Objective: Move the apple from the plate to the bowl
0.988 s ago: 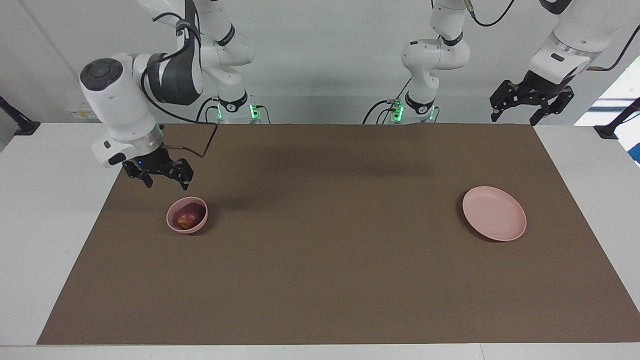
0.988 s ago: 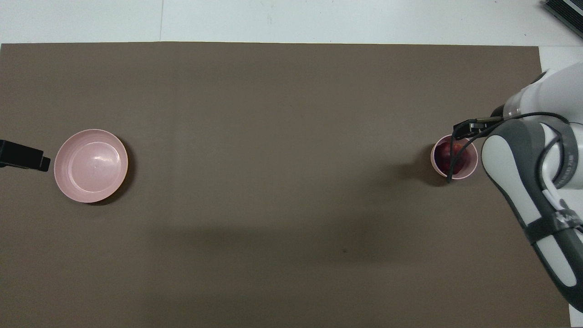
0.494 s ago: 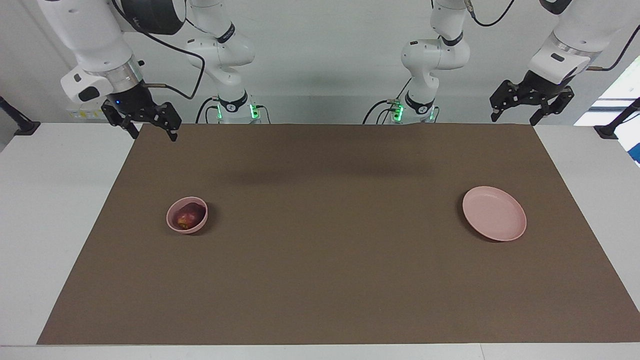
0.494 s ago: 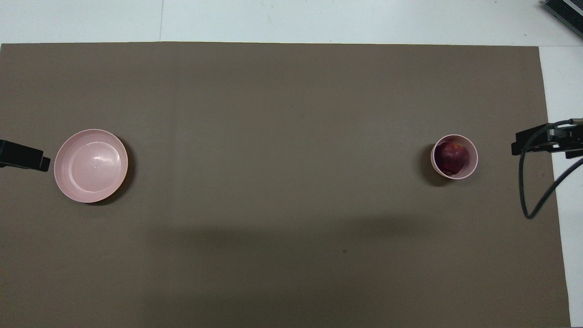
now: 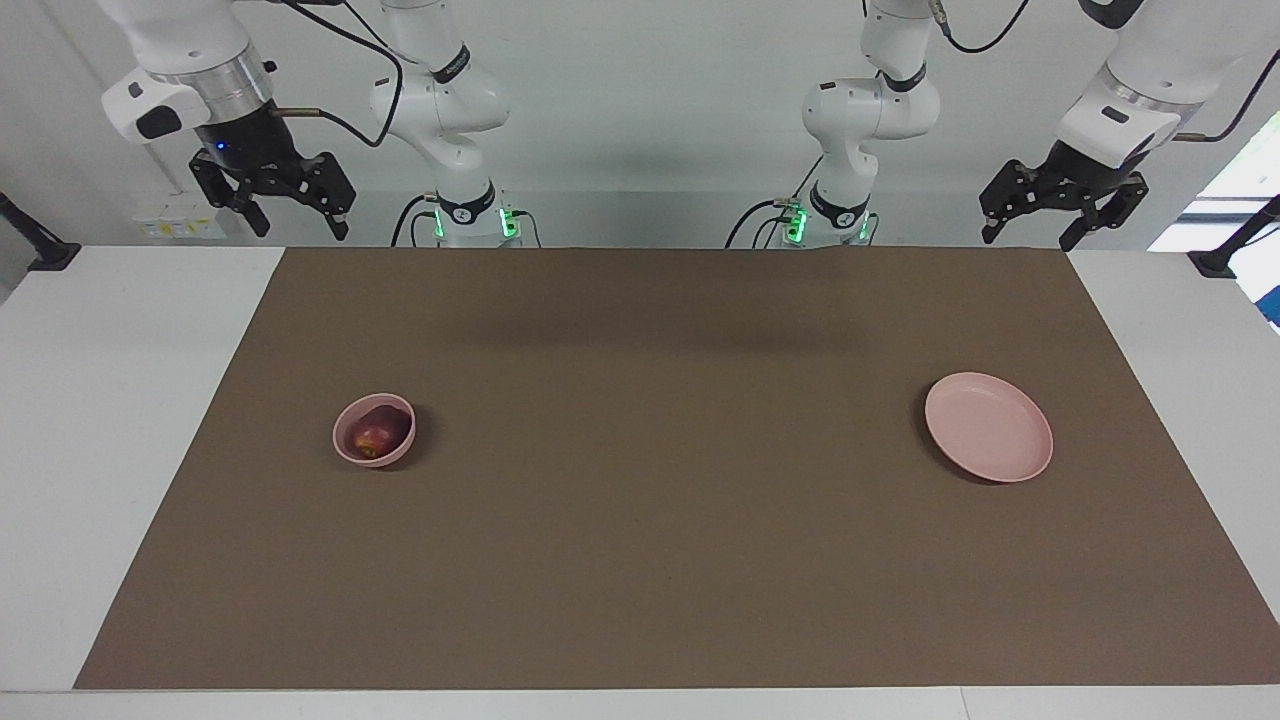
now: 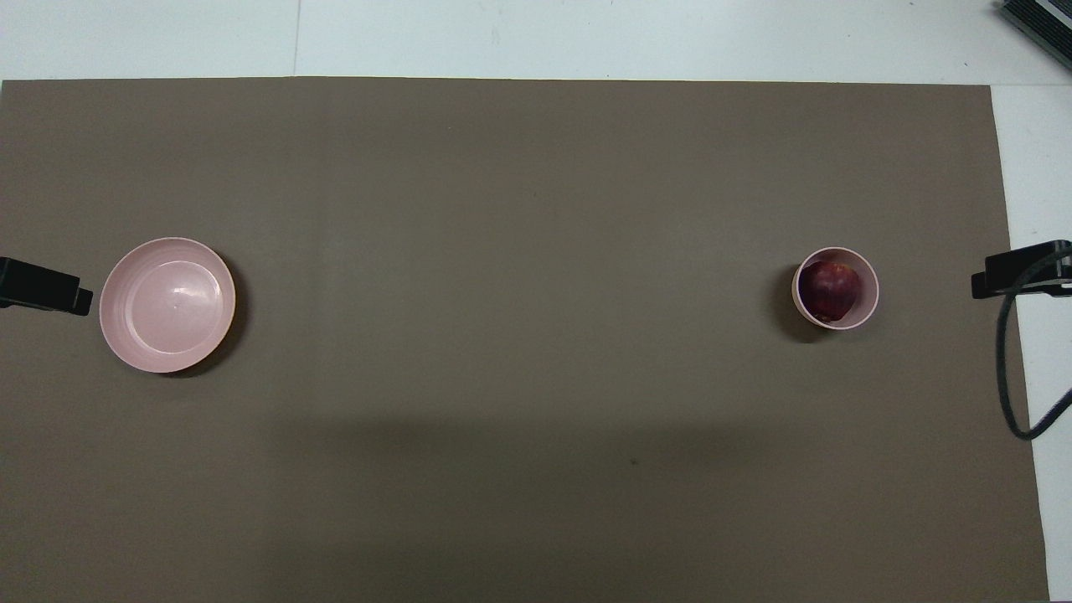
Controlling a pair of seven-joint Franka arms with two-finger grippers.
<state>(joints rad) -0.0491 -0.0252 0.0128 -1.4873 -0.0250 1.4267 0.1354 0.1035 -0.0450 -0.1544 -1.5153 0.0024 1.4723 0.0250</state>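
Dark red apple point(image 5: 375, 437) in bowl point(image 5: 373, 430), plate point(image 5: 988, 440) bare; both grippers, right point(image 5: 272, 197) nearer, left point(image 5: 1063, 203), raised over side edges, fingers spread, empty.

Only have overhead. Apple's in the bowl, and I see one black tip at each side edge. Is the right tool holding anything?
Observer: No. The right tool is raised high above the table at its own end, fingers open, with nothing between them.
Operator: Left tool?
Observer: The left tool hangs at a similar height at the plate's end, open and empty too.
Operator: Apple seated?
Observer: From the facing view the apple sits down inside the bowl, with no tool near it.
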